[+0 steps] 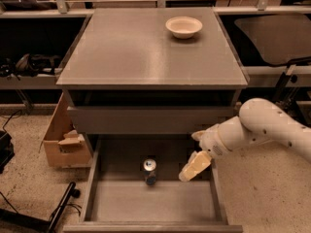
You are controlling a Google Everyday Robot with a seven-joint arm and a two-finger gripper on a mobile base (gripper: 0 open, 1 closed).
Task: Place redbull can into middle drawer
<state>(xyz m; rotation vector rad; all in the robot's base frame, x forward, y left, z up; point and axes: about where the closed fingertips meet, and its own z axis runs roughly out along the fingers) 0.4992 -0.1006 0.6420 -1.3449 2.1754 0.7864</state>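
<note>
The can (149,171) stands upright on the floor of the open drawer (146,203), near the middle and a little toward the back. Nothing touches it. The gripper (191,157) hangs over the drawer's right side as the camera shows it, apart from the can, with its jaws spread and holding nothing. The placing looks done, in this judgement; what remains is to take the arm (262,127) away.

The risk is in that move. The can is slim and tall with a narrow base, so a light knock from the lower finger could tip it, and a round can would then roll on the flat floor. The arm could also catch the drawer's low side wall or the closed drawer front above, because the gripper sits close under that front.

The can is shiny metal, blue and silver, with a bright round top. The drawer is matt grey, wide and shallow, like a tray. The fingers look tan and blunt, and the arm is smooth white and rounded. Above the drawer, on the grey counter (146,52), is a pale round bowl (183,26).
</note>
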